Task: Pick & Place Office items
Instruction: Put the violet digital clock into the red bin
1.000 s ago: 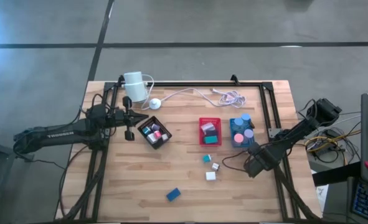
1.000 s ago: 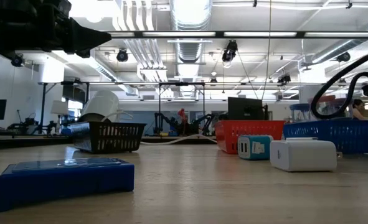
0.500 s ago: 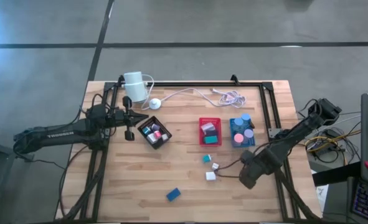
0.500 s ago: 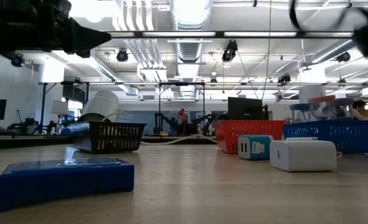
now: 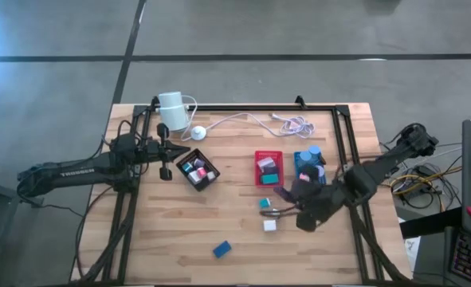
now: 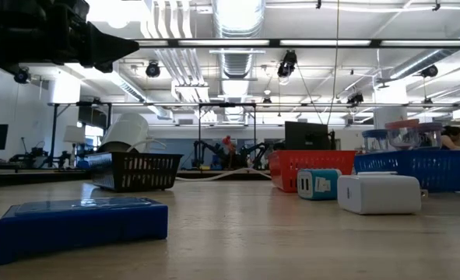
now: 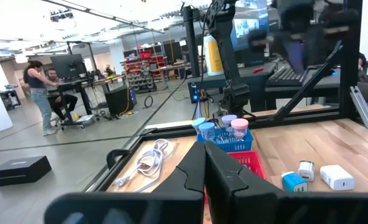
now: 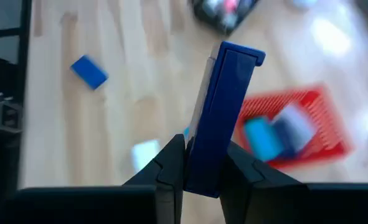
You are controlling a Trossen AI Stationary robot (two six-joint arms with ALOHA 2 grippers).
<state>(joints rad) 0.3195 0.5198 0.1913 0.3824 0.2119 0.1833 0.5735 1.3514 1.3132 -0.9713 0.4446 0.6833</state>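
My right gripper point(image 8: 202, 158) is shut on a dark blue flat block point(image 8: 224, 112). In the high view it point(image 5: 281, 202) hovers over the loose pieces in front of the red tray point(image 5: 268, 180): a teal piece point(image 5: 264, 203) and a white one point(image 5: 269, 226). A blue block point(image 5: 222, 249) lies flat nearer the front edge. The black tray point(image 5: 212, 180) and the blue tray point(image 5: 300, 180) hold more pieces. My left gripper point(image 7: 203, 168) is shut, level, beside the black tray at the table's left point(image 5: 170, 151). My right gripper pinches the dark blue block's lower end point(image 8: 203, 169) between its two fingers, one on each broad face. The block sticks out past the fingertips, lifted clear of the table. The fingers slant downward from the table's right.
A white cylinder point(image 5: 170, 112) with its cable point(image 5: 251, 121) lies along the far edge. A black frame rail point(image 5: 343, 151) runs along the table's right side. Bare wood lies at the front left and front right.
My right gripper has risen from low at the table's right and swung toward the left, over the loose pieces by the red tray, rolling as it went. It has left the low view upward.
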